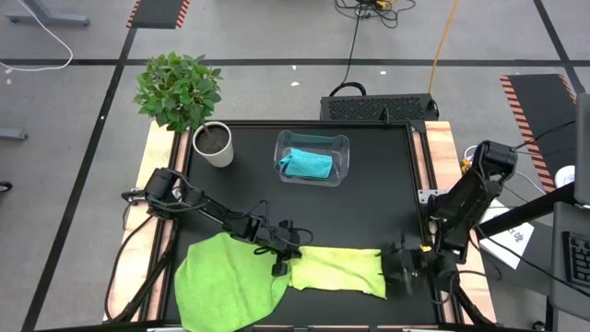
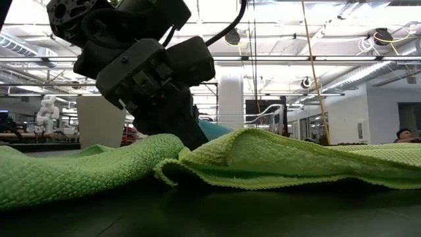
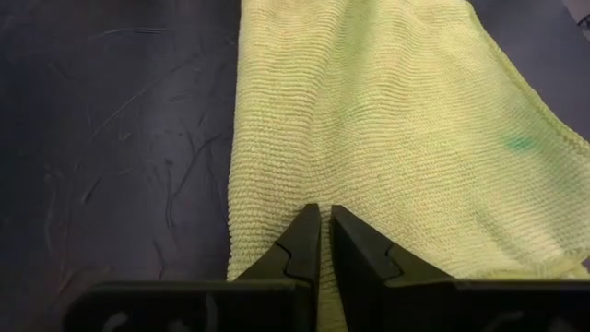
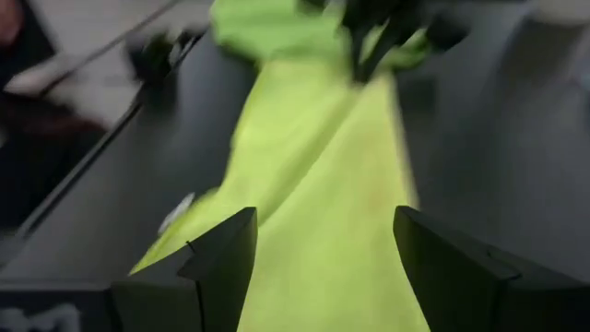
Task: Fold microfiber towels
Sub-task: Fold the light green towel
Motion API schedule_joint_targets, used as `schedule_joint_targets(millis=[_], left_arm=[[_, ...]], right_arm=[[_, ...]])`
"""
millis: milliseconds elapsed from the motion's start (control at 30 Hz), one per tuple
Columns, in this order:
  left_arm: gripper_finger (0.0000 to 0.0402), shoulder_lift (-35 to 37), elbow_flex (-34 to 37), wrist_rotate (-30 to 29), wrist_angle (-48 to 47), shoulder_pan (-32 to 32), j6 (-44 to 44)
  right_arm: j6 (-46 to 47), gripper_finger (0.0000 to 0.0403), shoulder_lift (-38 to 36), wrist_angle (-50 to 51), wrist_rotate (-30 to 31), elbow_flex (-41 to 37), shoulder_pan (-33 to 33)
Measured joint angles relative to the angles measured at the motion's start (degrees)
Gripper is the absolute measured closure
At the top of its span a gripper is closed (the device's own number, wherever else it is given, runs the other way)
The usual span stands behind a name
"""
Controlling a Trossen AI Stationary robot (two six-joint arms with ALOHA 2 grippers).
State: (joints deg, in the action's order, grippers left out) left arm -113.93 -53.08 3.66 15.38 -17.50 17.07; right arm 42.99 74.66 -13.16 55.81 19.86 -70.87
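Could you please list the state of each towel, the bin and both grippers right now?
pale yellow-green towel: folded into a strip, lying flat on the table.
bright green towel: spread out, rumpled, unfolded.
turquoise towel: bunched inside the bin.
clear bin: upright, holding one towel.
left gripper: shut on the pale towel's edge.
right gripper: open above the pale towel.

Three towels (image 1: 336, 270) – two arms, one bin (image 1: 313, 157), one plant (image 1: 180, 89)

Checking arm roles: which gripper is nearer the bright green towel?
Left. The left gripper sits at the bright green towel's right edge, where the pale towel meets it. The right gripper is over the pale towel's far end.
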Motion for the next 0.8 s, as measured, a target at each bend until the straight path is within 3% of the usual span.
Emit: schedule_joint_targets(millis=[167,500,800], left_arm=[[0.0371,0.0,0.0,-1.2,0.6,0.0,-2.3],[0.0371,0.7,0.1,-1.9,2.6,0.0,-12.2],[0.0371,7.0,0.2,-1.5,4.5,-0.2,-20.2]], right_arm=[[-1.7,0.0154,-1.8,-0.7,8.9,0.0,0.5],[-13.0,0.0154,-1.9,-3.3,6.8,0.0,6.9],[-26.5,0.0154,-4.8,-10.2,5.4,0.0,13.0]])
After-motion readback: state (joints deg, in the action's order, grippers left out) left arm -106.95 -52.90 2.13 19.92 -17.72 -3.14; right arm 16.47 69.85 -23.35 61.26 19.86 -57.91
